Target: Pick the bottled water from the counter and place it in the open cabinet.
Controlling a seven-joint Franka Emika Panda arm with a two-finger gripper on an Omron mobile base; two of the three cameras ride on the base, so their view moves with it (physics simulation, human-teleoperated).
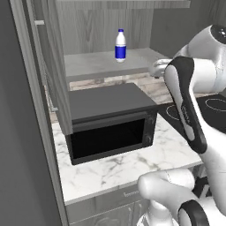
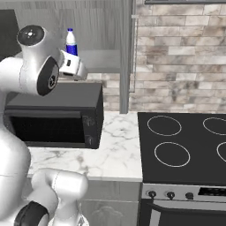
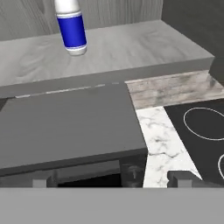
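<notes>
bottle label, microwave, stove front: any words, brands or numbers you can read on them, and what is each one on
No text can be read in these pictures.
The bottle on the cabinet shelf: its blue label band is plain, with no lettering to make out.
The microwave: no brand or markings visible.
The stove: white burner rings, no numbers; its knobs and the panel beside them are too small and blurred to read.

Bottled water [image 1: 120, 45]: small clear-white plastic bottle, blue cap, dark blue label band; upright on the flat grey shelf of the open cabinet [image 1: 106, 64], toward the back wall.
Open cabinet: grey wood-grain, long door swung out at left.
Surface [image 1: 128, 165]: white grey-veined marble below.
</notes>
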